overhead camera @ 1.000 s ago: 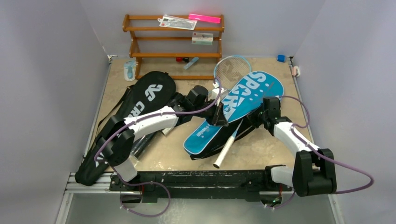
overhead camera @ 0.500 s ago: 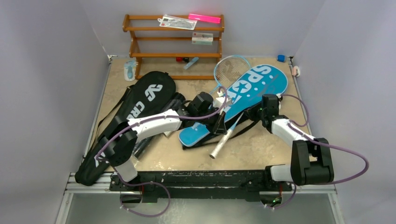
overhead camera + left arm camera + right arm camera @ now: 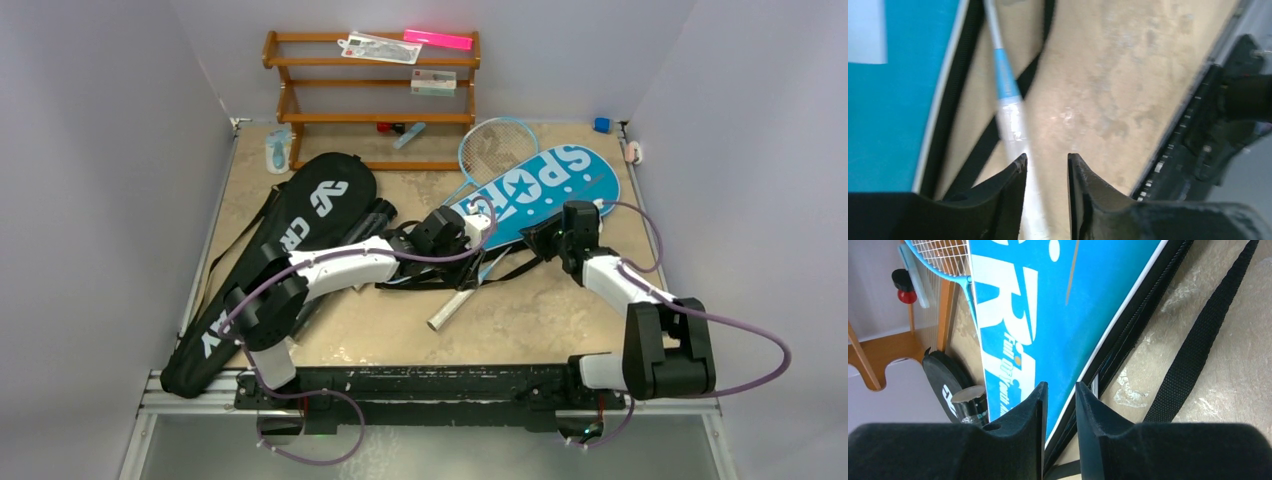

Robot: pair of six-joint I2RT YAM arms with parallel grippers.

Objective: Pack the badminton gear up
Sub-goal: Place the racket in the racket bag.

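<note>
Blue "SPORT" racket cover on beige table; light-blue racket beneath or inside, handle protruding; another light-blue racket's head showing behind the cover. Step, judged: sleeving racket. My left gripper slightly parted, empty, beside shaft. My right gripper near-closed at cover edge, hold unconfirmed. Next: seat handle inside

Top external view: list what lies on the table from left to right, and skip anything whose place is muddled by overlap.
Black "CROSSWAY" racket cover → white racket grip → blue "SPORT" racket cover → small pink-and-white object at the table's right edge.
</note>
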